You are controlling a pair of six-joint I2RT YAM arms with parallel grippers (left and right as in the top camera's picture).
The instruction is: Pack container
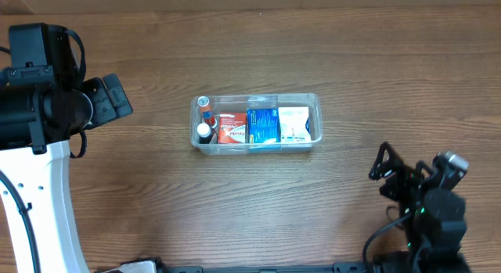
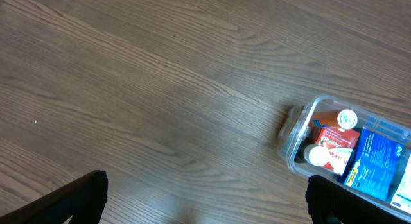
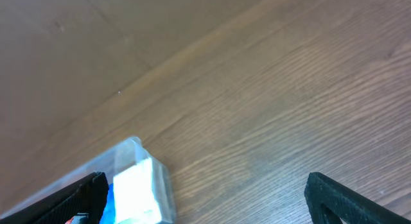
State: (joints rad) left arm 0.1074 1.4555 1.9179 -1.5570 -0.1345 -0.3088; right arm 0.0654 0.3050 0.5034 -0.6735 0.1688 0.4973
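Observation:
The clear plastic container [image 1: 315, 101] sits mid-table, holding two small bottles [image 1: 204, 131], a red box [image 1: 231, 127], a blue box [image 1: 263, 125] and a white box [image 1: 294, 123]. My left gripper [image 1: 113, 97] is open and empty at the far left, apart from the container. In the left wrist view its fingers frame bare wood [image 2: 205, 201], with the container [image 2: 292, 144] at the right. My right gripper [image 1: 387, 171] is open and empty at the lower right. In the right wrist view [image 3: 205, 198] the container corner [image 3: 131, 150] and the white box [image 3: 138, 189] show at lower left.
The wooden table [image 1: 258, 210] surrounds the container on all sides. The left arm's white base [image 1: 47, 218] stands at the lower left and the right arm's black body [image 1: 434, 218] at the lower right.

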